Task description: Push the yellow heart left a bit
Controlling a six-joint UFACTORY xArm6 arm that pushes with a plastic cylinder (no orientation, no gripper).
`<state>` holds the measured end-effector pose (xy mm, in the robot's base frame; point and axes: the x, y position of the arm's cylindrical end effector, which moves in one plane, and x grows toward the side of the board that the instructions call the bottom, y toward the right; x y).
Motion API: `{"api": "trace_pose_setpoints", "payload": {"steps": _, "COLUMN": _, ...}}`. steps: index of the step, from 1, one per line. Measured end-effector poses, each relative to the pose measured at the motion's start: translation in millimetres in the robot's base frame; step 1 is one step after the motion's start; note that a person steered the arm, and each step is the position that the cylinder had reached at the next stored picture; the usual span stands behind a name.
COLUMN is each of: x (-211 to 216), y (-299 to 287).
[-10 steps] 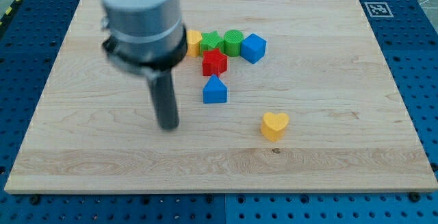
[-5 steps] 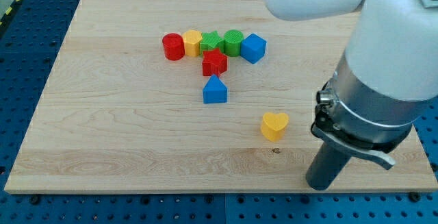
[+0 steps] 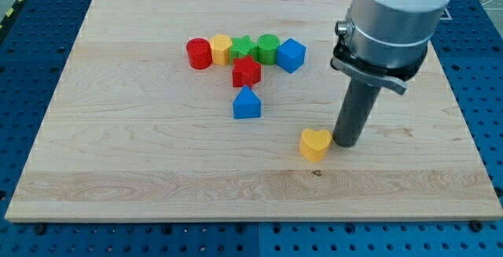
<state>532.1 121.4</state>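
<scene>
The yellow heart (image 3: pixel 315 144) lies on the wooden board (image 3: pixel 118 131), right of centre and toward the view's bottom. My tip (image 3: pixel 345 142) stands just to the right of the heart, touching it or nearly so. The dark rod rises from there to the grey arm body at the view's top right.
A cluster sits at upper centre: a red cylinder (image 3: pixel 199 53), a yellow block (image 3: pixel 222 49), a green star (image 3: pixel 243 49), a green cylinder (image 3: pixel 268 49) and a blue cube (image 3: pixel 291 55). Below them are a red star-like block (image 3: pixel 246 71) and a blue house-shaped block (image 3: pixel 247 103).
My tip swept from the board's left side to the bottom right, then moved up and left to the heart's right side. The heart and other blocks have not visibly moved.
</scene>
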Motion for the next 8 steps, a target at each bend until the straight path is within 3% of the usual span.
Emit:
{"api": "trace_pose_setpoints", "payload": {"steps": 3, "x": 6, "y": -11}}
{"api": "trace_pose_setpoints", "payload": {"steps": 8, "x": 6, "y": -94}}
